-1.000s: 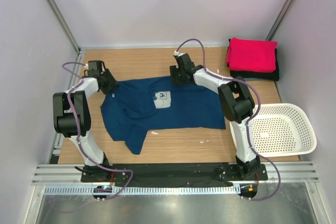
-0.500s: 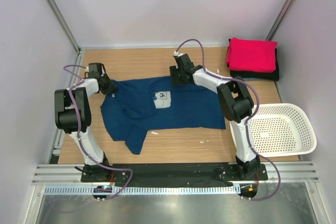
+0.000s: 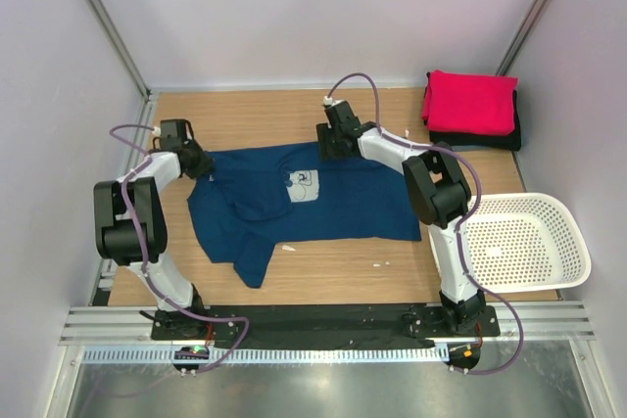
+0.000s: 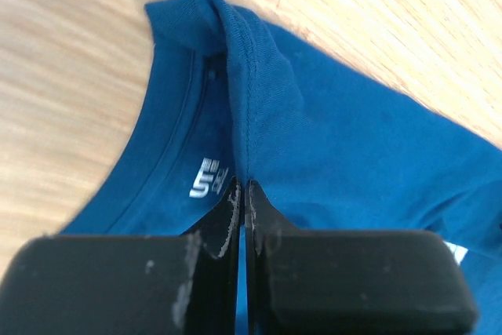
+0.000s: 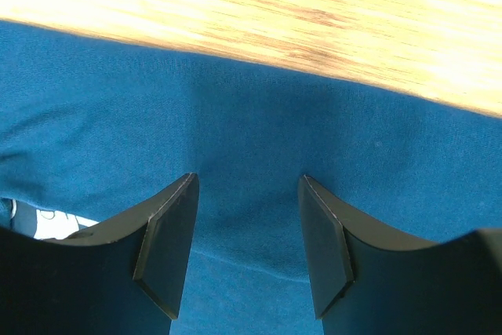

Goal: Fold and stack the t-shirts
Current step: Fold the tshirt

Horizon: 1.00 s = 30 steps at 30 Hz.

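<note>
The navy blue t-shirt (image 3: 323,205) lies spread on the wooden table, its pale chest print (image 3: 304,185) facing up. My left gripper (image 3: 201,165) sits at the shirt's left end. In the left wrist view my left gripper (image 4: 244,186) is shut on a raised ridge of navy cloth (image 4: 243,92) beside the collar and size label. My right gripper (image 3: 338,144) rests on the shirt's far edge. The right wrist view shows my right gripper (image 5: 247,182) open, its fingers down on flat navy cloth (image 5: 251,123). A folded pink-red t-shirt (image 3: 470,103) lies on a black one (image 3: 480,138) at the back right.
A white perforated basket (image 3: 563,232) stands at the right edge of the table. Metal frame posts and pale walls close in the table on three sides. Small white scraps (image 3: 382,264) lie on the wood in front of the shirt.
My left gripper has closed onto the cloth ridge by the collar, and the left arm's elbow has swung slightly left. The right arm and the shirt have stayed put.
</note>
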{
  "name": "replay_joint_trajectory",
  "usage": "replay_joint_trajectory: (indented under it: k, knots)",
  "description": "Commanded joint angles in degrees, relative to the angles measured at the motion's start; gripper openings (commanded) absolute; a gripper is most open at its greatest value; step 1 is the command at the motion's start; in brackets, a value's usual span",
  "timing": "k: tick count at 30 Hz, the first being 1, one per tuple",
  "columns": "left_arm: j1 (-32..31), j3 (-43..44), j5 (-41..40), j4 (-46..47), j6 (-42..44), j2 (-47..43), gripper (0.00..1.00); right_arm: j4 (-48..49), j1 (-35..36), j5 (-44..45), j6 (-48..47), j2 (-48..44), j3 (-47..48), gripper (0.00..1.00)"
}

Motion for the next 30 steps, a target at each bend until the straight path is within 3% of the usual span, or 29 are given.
replay_joint_trajectory:
  k: [1, 12, 16, 19, 22, 30]
  knots:
    - [0.4, -1.4, -2.3, -1.9, -2.6, -3.2, 0.00, -0.8, 0.2, 2.2, 0.8, 1.1, 1.6, 0.59]
    - [0.4, -2.6, -4.2, -3.9, -2.7, -0.9, 0.04, -2.1, 0.3, 2.0, 0.5, 2.0, 2.5, 0.59]
    - [0.4, -1.3, -3.6, -3.5, -0.9, -2.0, 0.22, -4.8, 0.3, -1.1, 0.0, 1.4, 4.0, 0.60]
    - [0.3, 0.4, -2.8, -5.8, -0.1, -6.0, 0.52, -6.5, 0.2, -3.3, -0.5, -1.3, 4.6, 0.60]
    - [-0.5, -0.2, -1.8, -9.3, -0.8, -12.6, 0.64, -8.7, 0.4, -5.9, -0.7, -6.0, 4.4, 0.60]
    - [-11.9, -14.2, -7.3, -12.7, -14.1, -28.4, 0.65, -10.4, 1.5, -9.6, 2.5, -16.1, -2.8, 0.61]
